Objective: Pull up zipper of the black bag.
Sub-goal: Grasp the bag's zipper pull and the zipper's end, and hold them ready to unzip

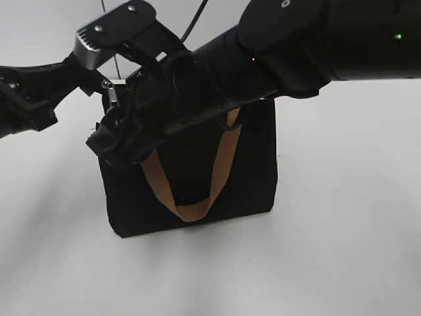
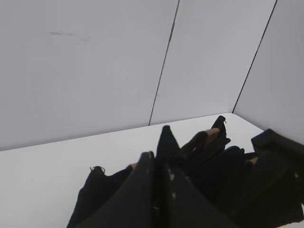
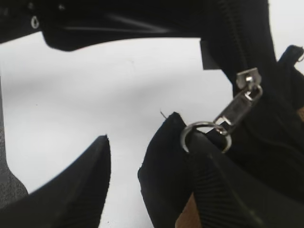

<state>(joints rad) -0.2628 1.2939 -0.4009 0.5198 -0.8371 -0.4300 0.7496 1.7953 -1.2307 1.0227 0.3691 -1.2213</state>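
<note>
The black bag (image 1: 247, 168) stands upright on the white table, one tan strap (image 1: 191, 212) hanging down its front. The silver zipper slider (image 3: 248, 78) sits on the black track at the bag's top left corner, and its pull tab also shows in the exterior view (image 1: 113, 95). Its tab ends in a ring (image 3: 205, 135). My right gripper (image 3: 152, 156) is open, and its right finger is threaded through that ring. In the exterior view the right gripper (image 1: 108, 126) reaches across to that corner. My left gripper (image 2: 159, 159) is shut on a peak of the bag's top fabric (image 2: 166, 135).
The white table (image 1: 342, 250) spreads around the bag. White wall panels (image 2: 95, 61) stand behind it. The right arm (image 1: 296, 46) crosses above the bag's top. The left arm (image 1: 26, 99) comes in from the left edge.
</note>
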